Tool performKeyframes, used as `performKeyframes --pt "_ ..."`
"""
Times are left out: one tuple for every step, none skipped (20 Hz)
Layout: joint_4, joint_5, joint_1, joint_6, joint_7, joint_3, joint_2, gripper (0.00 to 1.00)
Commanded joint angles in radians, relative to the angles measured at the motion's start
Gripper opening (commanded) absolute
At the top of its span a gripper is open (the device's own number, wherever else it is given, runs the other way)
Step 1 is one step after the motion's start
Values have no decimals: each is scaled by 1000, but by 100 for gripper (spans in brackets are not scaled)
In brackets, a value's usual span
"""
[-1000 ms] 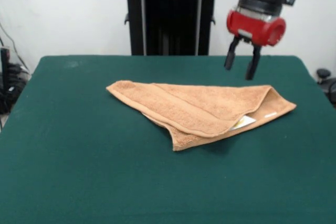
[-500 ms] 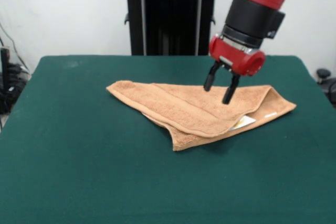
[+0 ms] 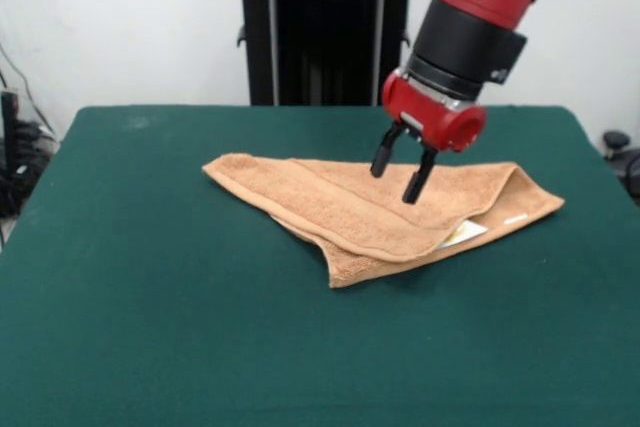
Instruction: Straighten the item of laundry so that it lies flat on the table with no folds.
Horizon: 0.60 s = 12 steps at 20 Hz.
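- Over the middle of the towel (image 3: 385, 209) I have the pincer (image 3: 396, 176) hanging with its two fingers apart and nothing between them; the tips look well above the cloth, not touching it.
- I judge the arm leans in from the far right so the fingers come down toward the upper layer, to pinch it.
- On the green surface (image 3: 150, 327) the towel lies a little right of centre, folded over itself into a rough triangle: one point far left, one at the right, one toward the near side.
- Under the folded edge near the right, a white label (image 3: 463, 233) peeks out, so the top layer has to be peeled back to get the cloth flat.
- Behind, the black pedestal (image 3: 325, 42) stands at the far side; nothing else lies on the surface to block a pull.
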Motion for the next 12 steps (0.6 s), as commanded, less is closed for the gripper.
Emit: performKeyframes --pt "70 123 -41 -145 133 148 8 100" --pt "76 133 -37 -153 136 150 5 100" --pt "85 145 -39 -158 134 159 -2 100" --pt "85 152 -29 -155 132 153 -4 100" --pt "88 160 -29 -156 126 158 -7 100" --pt "92 170 -31 -161 122 164 -8 100" --pt "92 180 -31 -170 120 169 -4 100" --pt "90 188 -31 -175 117 170 0 100" --pt "87 195 -32 -181 114 175 5 100" --pt "84 201 -33 -191 111 178 11 100" --pt "77 209 -28 -194 110 174 19 100" --pt "73 216 -26 -201 110 172 28 100"
